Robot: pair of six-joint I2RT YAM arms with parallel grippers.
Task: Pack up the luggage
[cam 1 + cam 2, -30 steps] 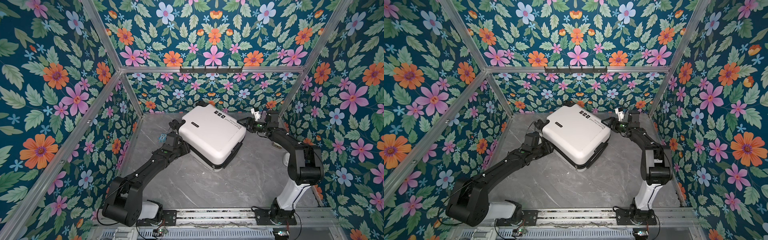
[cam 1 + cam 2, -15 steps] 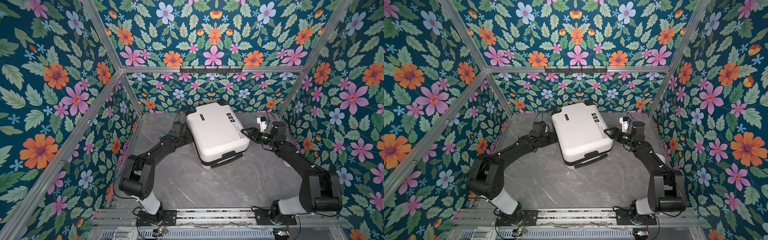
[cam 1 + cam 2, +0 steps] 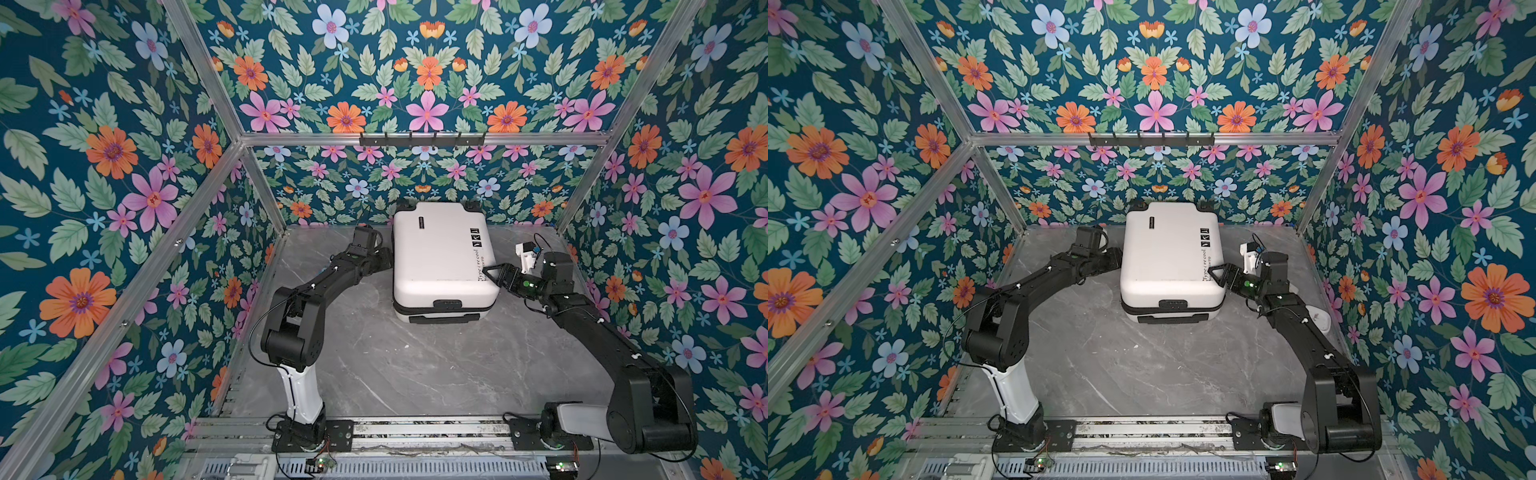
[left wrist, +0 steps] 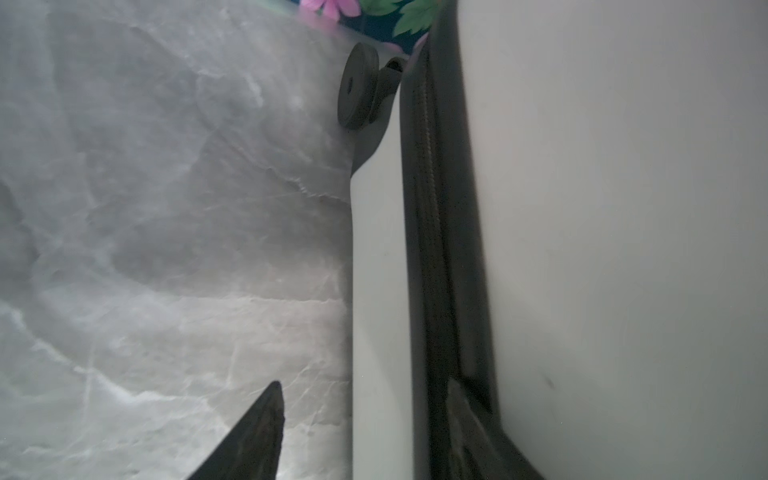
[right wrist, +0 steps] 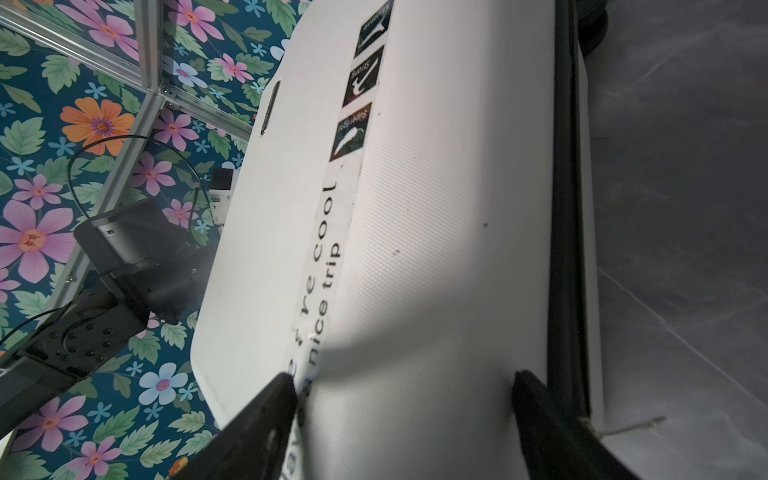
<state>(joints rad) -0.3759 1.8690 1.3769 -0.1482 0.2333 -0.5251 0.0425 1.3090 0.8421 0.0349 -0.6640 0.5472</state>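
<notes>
Closed white luggage (image 3: 440,257), contents hidden, lies flat on the grey table (image 3: 374,365) near the back wall (image 3: 415,183); the left gripper (image 4: 363,384) and right gripper (image 5: 403,376) flank it with jaws spread and unclamped; its printed text (image 5: 324,257) shows in the right wrist view, and a wheel (image 4: 358,89) shows in the left wrist view.

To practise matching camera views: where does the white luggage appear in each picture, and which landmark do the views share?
Top view: luggage just right of centre, near the back wall.
Top view: luggage about centre, near that wall.
Left wrist: luggage fills the right half.
Right wrist: luggage fills the middle.
Shared landmark: its black zipper band.
</notes>
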